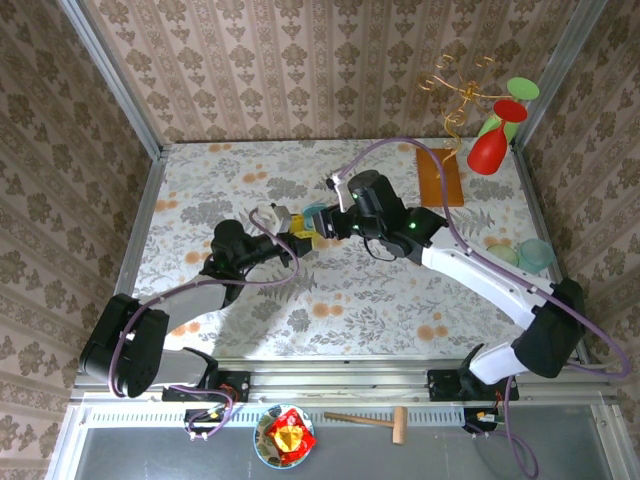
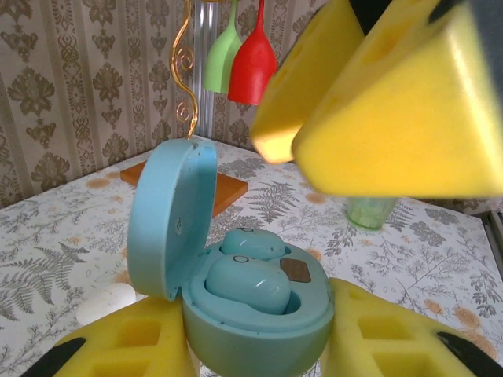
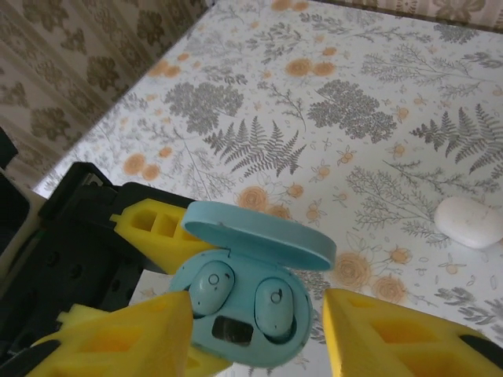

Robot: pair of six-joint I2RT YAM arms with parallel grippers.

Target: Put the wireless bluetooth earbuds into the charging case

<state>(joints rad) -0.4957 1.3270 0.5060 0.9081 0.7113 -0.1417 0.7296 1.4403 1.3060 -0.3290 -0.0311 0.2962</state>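
Clamps charging case (image 2: 169, 220) in left gripper (image 2: 255, 339), lid up, to steady it | shows both earbuds (image 2: 247, 284) seated in its wells | hovers right gripper (image 3: 258, 314) spread, empty, just above, probably giving lid room.

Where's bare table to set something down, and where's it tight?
Bare: table's far-left corner, and the near strip between left arm and right arm. Tight: centre, where left pincer holds the case and right pincer hovers over it; right side holds mat, glasses, cups.
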